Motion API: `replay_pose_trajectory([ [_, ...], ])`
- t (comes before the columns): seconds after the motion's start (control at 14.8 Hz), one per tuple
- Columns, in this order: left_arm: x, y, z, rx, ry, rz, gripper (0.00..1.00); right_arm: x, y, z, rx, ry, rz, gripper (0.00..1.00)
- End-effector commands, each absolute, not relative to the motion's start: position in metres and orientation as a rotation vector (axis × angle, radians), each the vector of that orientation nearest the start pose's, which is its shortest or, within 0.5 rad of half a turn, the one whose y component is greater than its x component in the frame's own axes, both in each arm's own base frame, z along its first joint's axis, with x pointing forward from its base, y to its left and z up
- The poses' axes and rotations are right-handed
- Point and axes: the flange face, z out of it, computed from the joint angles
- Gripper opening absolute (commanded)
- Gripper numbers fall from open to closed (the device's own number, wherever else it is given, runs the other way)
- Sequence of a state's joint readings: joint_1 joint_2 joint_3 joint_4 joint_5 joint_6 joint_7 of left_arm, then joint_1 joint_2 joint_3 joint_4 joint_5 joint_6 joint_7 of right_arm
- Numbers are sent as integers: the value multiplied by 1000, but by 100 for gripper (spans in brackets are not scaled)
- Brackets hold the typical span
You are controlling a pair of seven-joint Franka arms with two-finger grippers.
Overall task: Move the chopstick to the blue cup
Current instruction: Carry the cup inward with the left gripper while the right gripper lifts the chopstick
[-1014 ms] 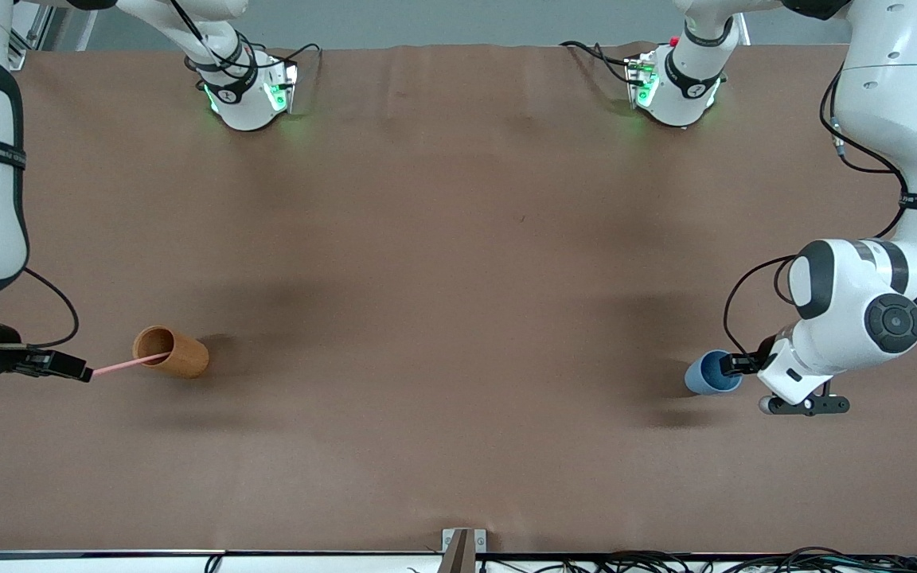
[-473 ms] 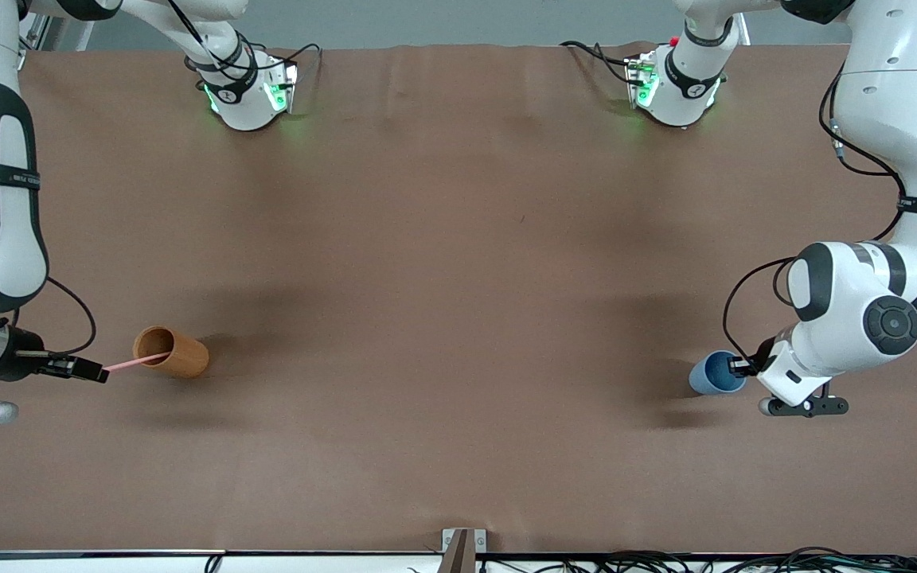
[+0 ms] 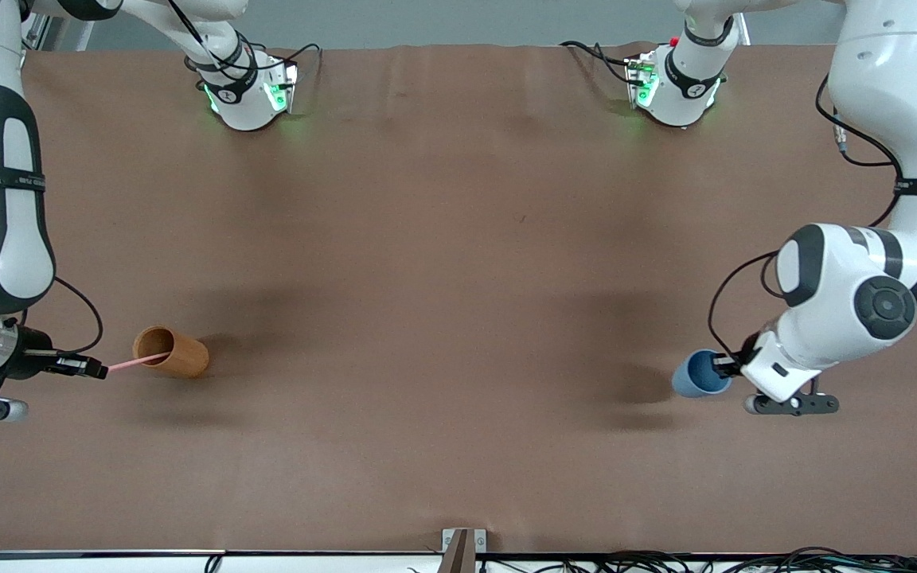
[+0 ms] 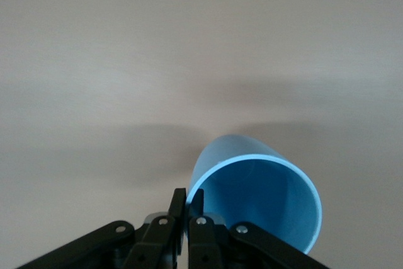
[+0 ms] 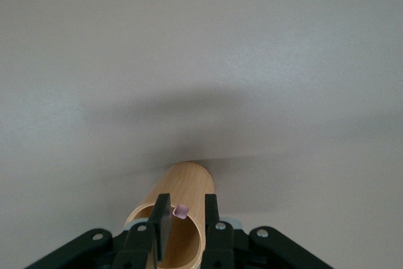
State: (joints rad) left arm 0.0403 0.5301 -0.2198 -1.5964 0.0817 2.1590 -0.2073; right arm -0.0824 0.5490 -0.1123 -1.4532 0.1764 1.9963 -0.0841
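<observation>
— What's the right arm doing down at its end of the table?

— The right gripper [image 3: 99,369] is closing on the tip of the thin, straight, light pink chopstick [image 3: 134,363], whose lower end is sitting inside the orange-brown cylindrical cup [image 3: 171,352]. In the right wrist view the fingers [image 5: 160,222] are closing narrowly on the pink end [image 5: 181,211], right over the cup's mouth [image 5: 189,187].

— And the left one?

— The left gripper [image 3: 726,365] is gripping the rim of the small, round blue tapered cup [image 3: 696,374], jaws nearly together on the wall [image 4: 252,184]. The cup is moving toward the table's middle.

— Anything standing between them?

— Only bare brown tabletop [image 3: 458,318]; the two cups are well apart.
</observation>
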Motion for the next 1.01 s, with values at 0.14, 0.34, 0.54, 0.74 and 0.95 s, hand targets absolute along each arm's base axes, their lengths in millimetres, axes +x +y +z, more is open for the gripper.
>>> replay_pose_trajectory([
  [0.14, 646, -228, 349, -3171, -188, -26, 1, 696, -109, 365, -2984, 301, -30, 10],
  [0.34, 614, -310, 342, -3162, -300, -8, 1, 697, -107, 377, -2986, 302, -46, 4],
  [0.54, 581, -382, 329, -3126, -372, -27, 1, 691, -106, 419, -2991, 289, -98, 4],
  [0.74, 554, -426, 312, -3099, -437, -33, 1, 670, -99, 486, -2979, 264, -139, 4],
  [0.95, 529, -468, 299, -3096, -488, -19, 1, 645, -83, 546, -3036, 198, -164, 4],
])
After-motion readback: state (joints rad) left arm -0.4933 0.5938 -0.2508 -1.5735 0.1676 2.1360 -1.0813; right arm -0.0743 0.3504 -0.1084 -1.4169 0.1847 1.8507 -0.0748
